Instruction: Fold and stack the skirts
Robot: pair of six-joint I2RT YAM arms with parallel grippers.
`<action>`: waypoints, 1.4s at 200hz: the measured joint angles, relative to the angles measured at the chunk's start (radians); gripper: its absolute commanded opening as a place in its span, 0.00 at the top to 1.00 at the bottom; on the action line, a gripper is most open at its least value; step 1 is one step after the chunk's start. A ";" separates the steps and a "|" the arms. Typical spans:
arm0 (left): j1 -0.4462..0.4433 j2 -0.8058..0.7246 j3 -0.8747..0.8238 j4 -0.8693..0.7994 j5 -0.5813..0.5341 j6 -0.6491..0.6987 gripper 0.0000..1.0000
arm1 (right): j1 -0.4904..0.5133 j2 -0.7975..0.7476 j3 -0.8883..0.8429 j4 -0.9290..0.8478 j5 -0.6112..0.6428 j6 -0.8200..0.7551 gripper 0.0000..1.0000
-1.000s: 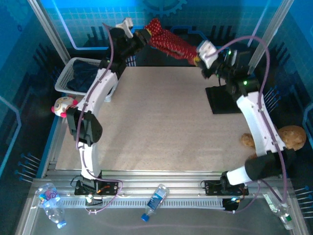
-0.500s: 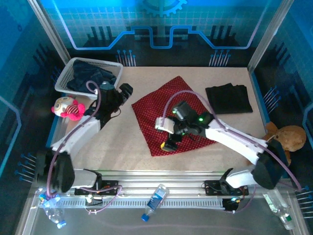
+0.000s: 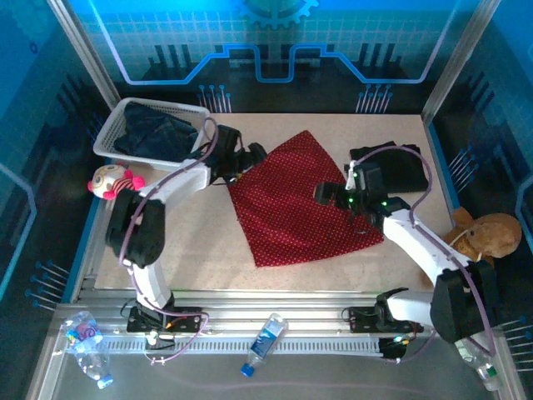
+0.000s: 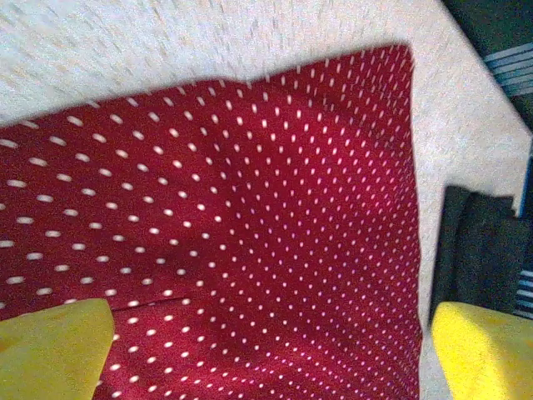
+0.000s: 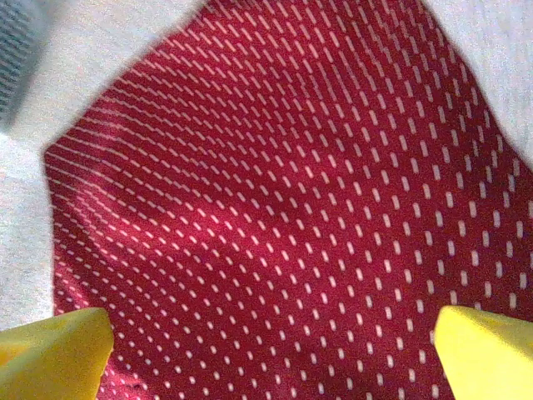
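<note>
The red skirt (image 3: 291,208), white-dotted, lies spread flat and faintly rippled.

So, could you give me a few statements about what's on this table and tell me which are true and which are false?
1. The red skirt lies spread out on the table. True.
2. The black skirt is in the basket. False: it lies folded on the table's far right, and the basket holds dark blue fabric.
3. The left gripper and the right gripper are both open, holding nothing. True.
4. The red skirt is plain. False: it has small white dots.
</note>
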 measured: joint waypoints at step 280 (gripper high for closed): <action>-0.087 -0.226 -0.270 -0.104 0.091 0.183 0.01 | -0.293 0.119 -0.090 -0.239 -0.002 0.220 0.39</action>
